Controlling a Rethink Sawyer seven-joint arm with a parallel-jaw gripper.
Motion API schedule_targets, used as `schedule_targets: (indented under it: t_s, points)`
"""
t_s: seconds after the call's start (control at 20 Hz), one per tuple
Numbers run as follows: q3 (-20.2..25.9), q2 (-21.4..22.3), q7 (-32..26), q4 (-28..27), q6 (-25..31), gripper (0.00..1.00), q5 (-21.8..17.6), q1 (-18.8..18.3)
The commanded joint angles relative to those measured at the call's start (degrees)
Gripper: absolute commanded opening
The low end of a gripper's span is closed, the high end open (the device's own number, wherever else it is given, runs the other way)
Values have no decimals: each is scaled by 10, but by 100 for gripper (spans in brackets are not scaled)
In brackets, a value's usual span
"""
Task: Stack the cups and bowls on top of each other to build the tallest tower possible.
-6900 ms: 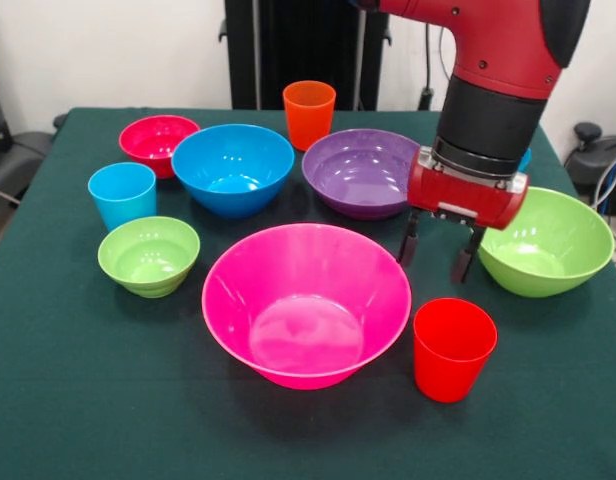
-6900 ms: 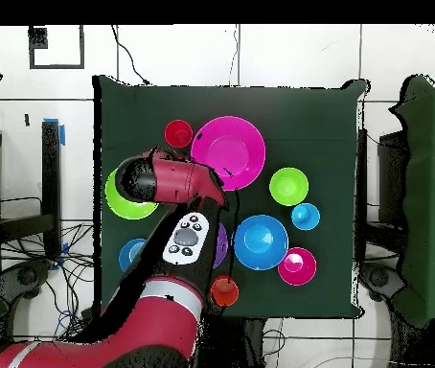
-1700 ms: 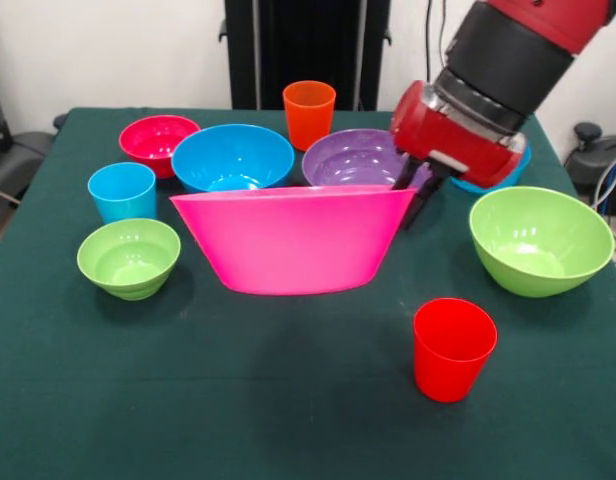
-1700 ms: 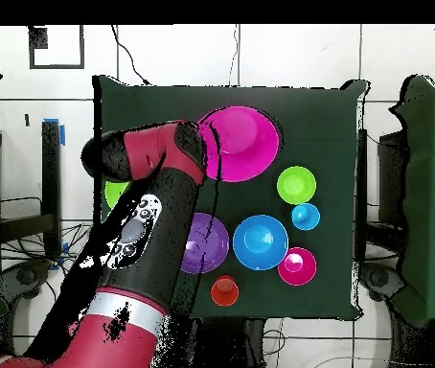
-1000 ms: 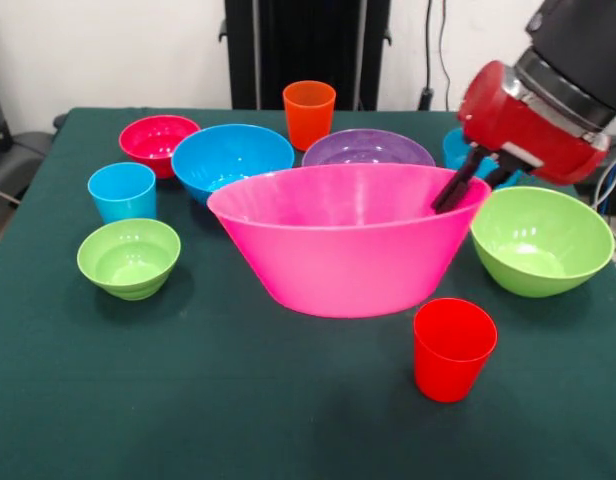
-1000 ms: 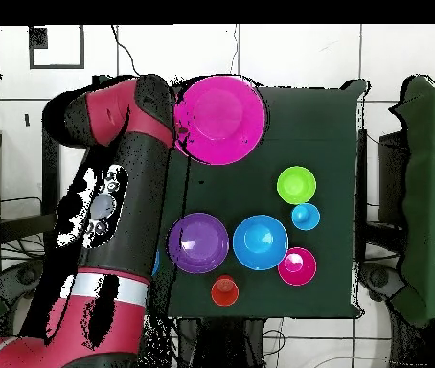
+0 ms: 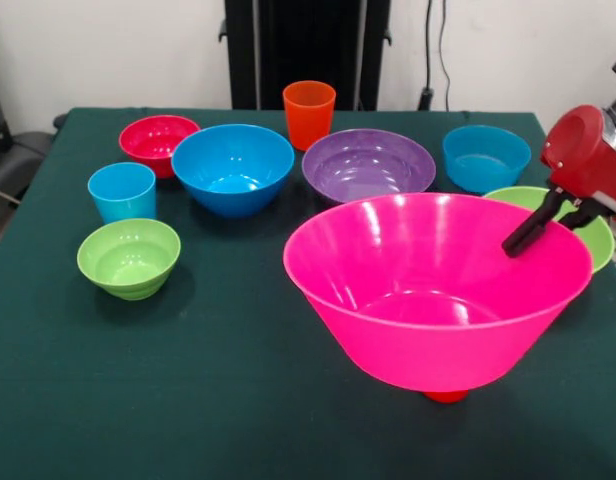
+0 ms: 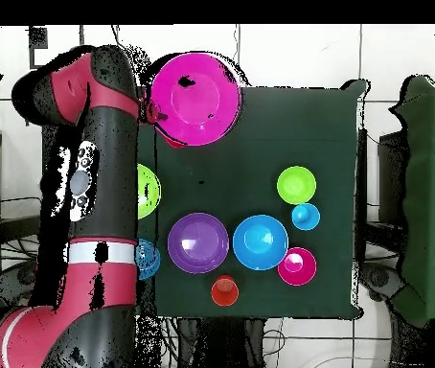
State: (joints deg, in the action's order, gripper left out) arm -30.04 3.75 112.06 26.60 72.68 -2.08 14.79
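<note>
My gripper is shut on the right rim of the big hot pink bowl and holds it tilted above the table; it also shows in the overhead view. Only the base of the red cup shows under the bowl. On the cloth stand a crimson bowl, a blue bowl, the orange cup, the purple bowl, a smaller blue bowl, the light blue cup and a small lime bowl. The large lime bowl is mostly hidden. No tower shows.
The green-clothed table has its bare part at the near left. The red arm runs along the table's left side in the overhead view, over the large lime bowl and the smaller blue bowl.
The gripper has carried the pink bowl right and toward the near edge in the front view. The bowl now hangs over the red cup and hides most of it.
</note>
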Motion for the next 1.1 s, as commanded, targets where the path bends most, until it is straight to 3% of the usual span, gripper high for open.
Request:
schedule_targets:
  t_s: [0.05, 0.3, 0.6, 1.1]
  points:
    - [-1, -32, -31, -75, 95, 0, -11, -7]
    - [-22, -47, -64, -123, 157, 0, 3, -17]
    - [-49, -62, -176, -174, 255, 0, 14, -29]
    - [-92, -110, -148, -251, 298, 0, 68, -55]
